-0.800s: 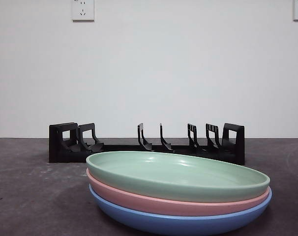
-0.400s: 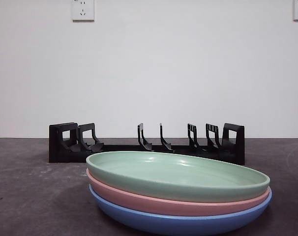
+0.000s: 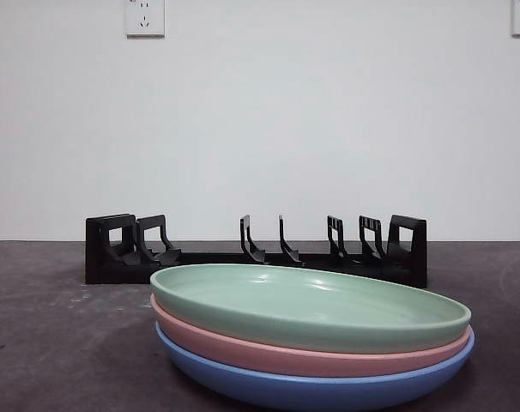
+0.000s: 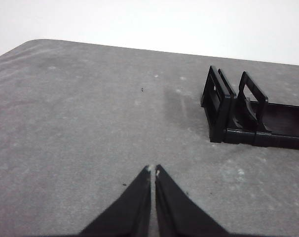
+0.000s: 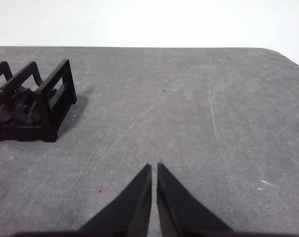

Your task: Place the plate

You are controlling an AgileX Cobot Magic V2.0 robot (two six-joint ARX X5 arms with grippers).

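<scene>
Three plates lie stacked near the front of the table: a green plate (image 3: 311,305) on top, a pink plate (image 3: 286,356) under it and a blue plate (image 3: 311,390) at the bottom. Behind them stands a black slotted plate rack (image 3: 256,253), empty. My left gripper (image 4: 152,171) hovers shut over bare table beside one end of the rack (image 4: 248,116). My right gripper (image 5: 154,167) is shut too, over bare table off the rack's other end (image 5: 33,101). Neither gripper appears in the front view, and no plate shows in either wrist view.
The grey table (image 3: 54,343) runs back to a white wall with a power outlet (image 3: 145,17) high on the left and another at the top right corner.
</scene>
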